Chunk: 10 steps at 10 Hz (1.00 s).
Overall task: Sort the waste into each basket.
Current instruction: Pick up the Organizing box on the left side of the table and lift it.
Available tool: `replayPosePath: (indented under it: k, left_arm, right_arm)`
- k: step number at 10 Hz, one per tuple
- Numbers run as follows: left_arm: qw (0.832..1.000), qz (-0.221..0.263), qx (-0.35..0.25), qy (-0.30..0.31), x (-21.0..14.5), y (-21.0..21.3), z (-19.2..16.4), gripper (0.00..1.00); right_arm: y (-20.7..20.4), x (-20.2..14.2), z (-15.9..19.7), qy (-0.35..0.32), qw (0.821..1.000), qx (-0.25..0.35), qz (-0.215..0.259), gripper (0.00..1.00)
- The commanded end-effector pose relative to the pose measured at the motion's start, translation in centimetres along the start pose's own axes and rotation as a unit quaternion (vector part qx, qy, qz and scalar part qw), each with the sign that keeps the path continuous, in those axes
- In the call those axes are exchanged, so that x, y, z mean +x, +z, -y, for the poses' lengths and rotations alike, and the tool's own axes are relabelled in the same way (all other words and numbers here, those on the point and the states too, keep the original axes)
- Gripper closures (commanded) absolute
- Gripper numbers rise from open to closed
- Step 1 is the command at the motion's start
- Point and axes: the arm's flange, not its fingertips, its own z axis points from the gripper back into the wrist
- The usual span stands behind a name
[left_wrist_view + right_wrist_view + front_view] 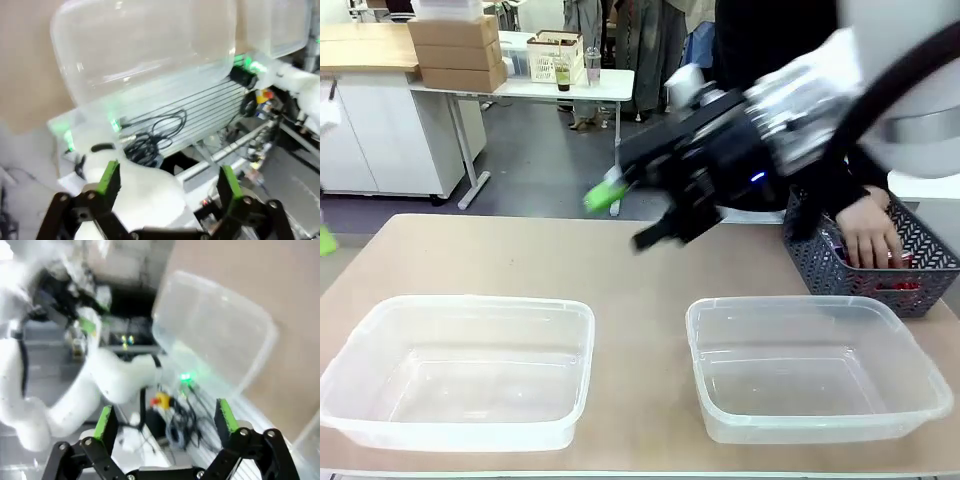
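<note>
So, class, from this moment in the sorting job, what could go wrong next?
The right gripper, open and blurred, hangs well to the left of the person's hand in the dark grey basket: if it goes there, they might collide.
The red waste lies partly under that hand, so a grab could pinch fingers.
The left tub and right tub look alike; waste may land wrongly.

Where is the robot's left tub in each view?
Front: left tub, lower left.
Left wrist: the tub, top centre, large.
Right wrist: likely the tub at centre right.
Shared landmark: tan table, bordering the tub in every view.
</note>
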Motion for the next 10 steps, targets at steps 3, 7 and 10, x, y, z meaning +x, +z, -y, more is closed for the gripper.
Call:
replayPosePath:
  k: [3,7,10]
  left_arm:
    - [0.998,-0.001,-0.057,-0.042,-2.2,-2.9,0.5,0.00]
    - [0.999,-0.023,-0.016,-0.018,-1.8,-3.0,0.5,0.00]
    - [0.990,0.062,0.077,0.097,-2.5,-9.0,-0.8,0.00]
  right_arm:
    - [-2.6,-0.3,0.0,0.008,0.998,-0.017,-0.056,0.00]
    - [-5.4,0.1,-0.8,-0.015,0.990,-0.064,-0.125,0.00]
    - [-11.6,0.0,-1.4,-0.125,0.966,-0.192,-0.122,0.00]
